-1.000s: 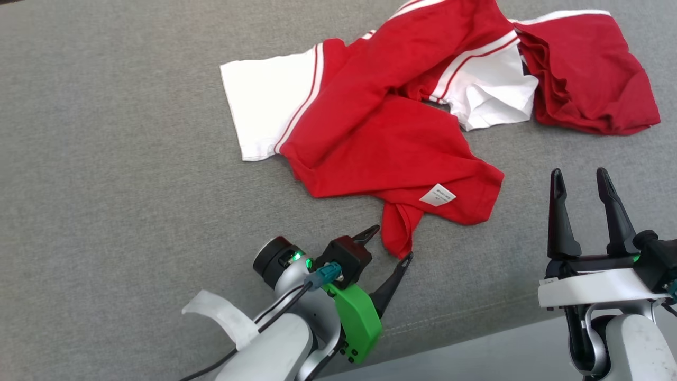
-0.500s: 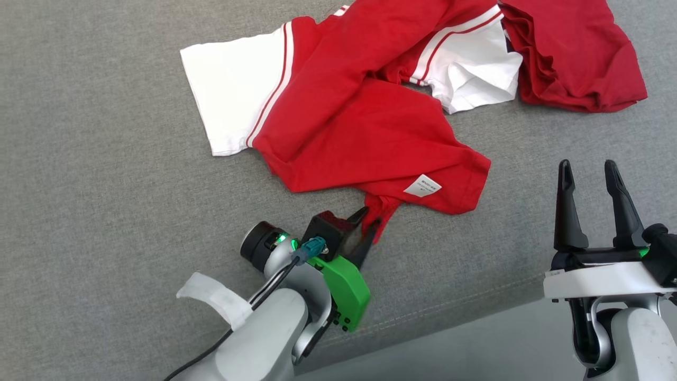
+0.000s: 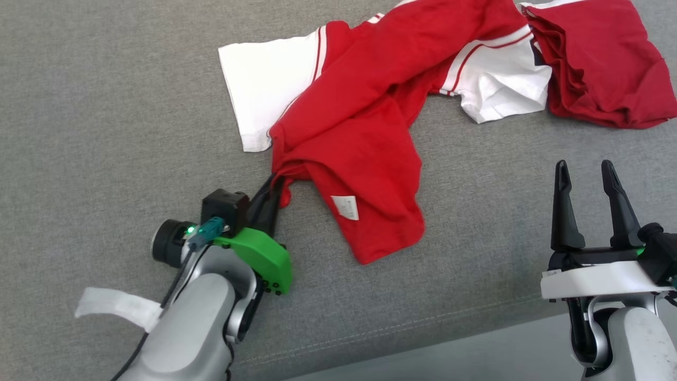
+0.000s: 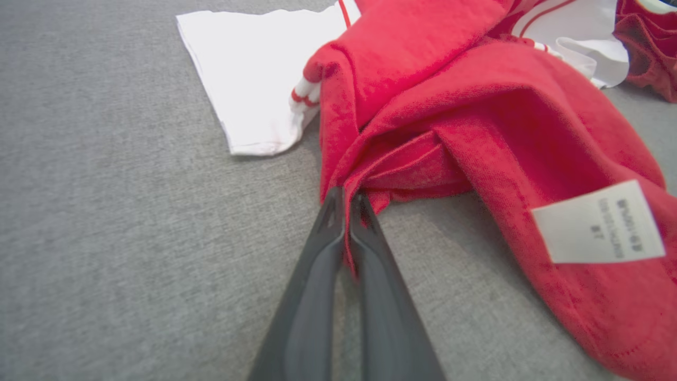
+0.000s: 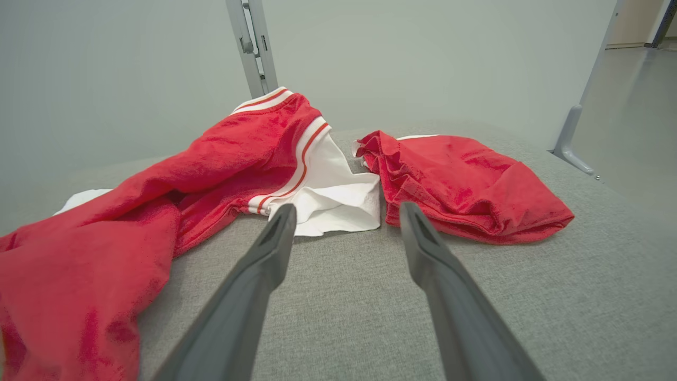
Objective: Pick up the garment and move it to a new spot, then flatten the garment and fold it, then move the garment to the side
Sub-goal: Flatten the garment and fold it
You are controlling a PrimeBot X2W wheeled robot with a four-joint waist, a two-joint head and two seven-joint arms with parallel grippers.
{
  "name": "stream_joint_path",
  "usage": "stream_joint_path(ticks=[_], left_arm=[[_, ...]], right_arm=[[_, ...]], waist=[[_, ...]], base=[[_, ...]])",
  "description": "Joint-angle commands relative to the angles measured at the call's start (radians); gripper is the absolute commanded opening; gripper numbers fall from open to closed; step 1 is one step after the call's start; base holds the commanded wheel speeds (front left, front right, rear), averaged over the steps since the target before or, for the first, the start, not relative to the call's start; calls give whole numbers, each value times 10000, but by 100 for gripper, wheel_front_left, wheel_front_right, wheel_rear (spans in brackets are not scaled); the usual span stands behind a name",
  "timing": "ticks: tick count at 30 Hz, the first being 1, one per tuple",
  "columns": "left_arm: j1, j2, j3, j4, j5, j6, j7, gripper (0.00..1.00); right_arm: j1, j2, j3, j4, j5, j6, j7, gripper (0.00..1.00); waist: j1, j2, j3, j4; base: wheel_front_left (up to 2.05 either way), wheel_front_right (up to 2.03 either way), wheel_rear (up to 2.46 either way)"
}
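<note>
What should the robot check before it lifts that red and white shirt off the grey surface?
1. Left hand shut on an edge of the red and white fabric shirt: ok.
2. Grip deep enough for lifting: cannot tell, just a thin fold is pinched.
3. Right hand open, apart from the cloth: ok.
4. Shirt free of the darker red crumpled garment: cannot tell, they lie edge to edge.
5. Bare grey fabric surface to the left for a new spot: ok.

Crumpled red garment (image 3: 365, 121) with white sleeves lies rumpled on grey fabric surface (image 3: 95, 106), label showing
</note>
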Motion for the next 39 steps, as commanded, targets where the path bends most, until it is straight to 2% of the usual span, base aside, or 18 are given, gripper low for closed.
stream_joint_path(ticks=[1, 10, 17, 18, 19, 20, 26, 33, 39], left_arm=[[258, 299, 253, -154, -168, 189, 12, 0], [1391, 1496, 1550, -838, -1004, 861, -8, 0], [1757, 1854, 2017, -1017, -1419, 906, 24, 0], [1759, 1904, 2052, -1018, -1448, 902, 16, 24], [1747, 1903, 2125, -1029, -1504, 938, -43, 79], [1734, 1933, 2150, -1036, -1483, 965, -95, 100], [1928, 1997, 2407, -1129, -1456, 1235, -624, 100], [2350, 2242, 3121, -2015, -1046, 2100, -1299, 100], [2957, 2241, 3602, -3375, -342, 2570, -1450, 100]], right_arm=[[-166, -22, 15, 52, -64, -5, -36, 100], [-291, -24, 108, 210, -266, -5, -36, 100], [-391, -25, 127, 339, -341, -5, -37, 100], [-406, -25, 123, 365, -352, -5, -37, 100], [-411, -25, 125, 385, -355, -5, -36, 100], [-410, -24, 133, 405, -346, -5, -37, 100], [-450, -25, 161, 547, -411, -5, -36, 100], [-368, -24, 184, 608, -500, -5, -36, 100], [-276, -23, 343, 754, -607, -5, -36, 100]], waist=[[0, 0, -69, 245], [0, 0, -193, 796], [0, 0, -240, 1103], [0, 0, -254, 1135], [0, 0, -274, 1167], [0, 0, -296, 1183], [0, 0, -583, 1220], [0, 0, -1059, 1278], [0, 0, -1622, 1306]], base=[[0, 0, 0], [0, 0, 0], [0, 0, 0], [0, 0, 0], [0, 0, 0], [0, 0, 0], [0, 0, 0], [0, 0, 0], [0, 0, 0]])
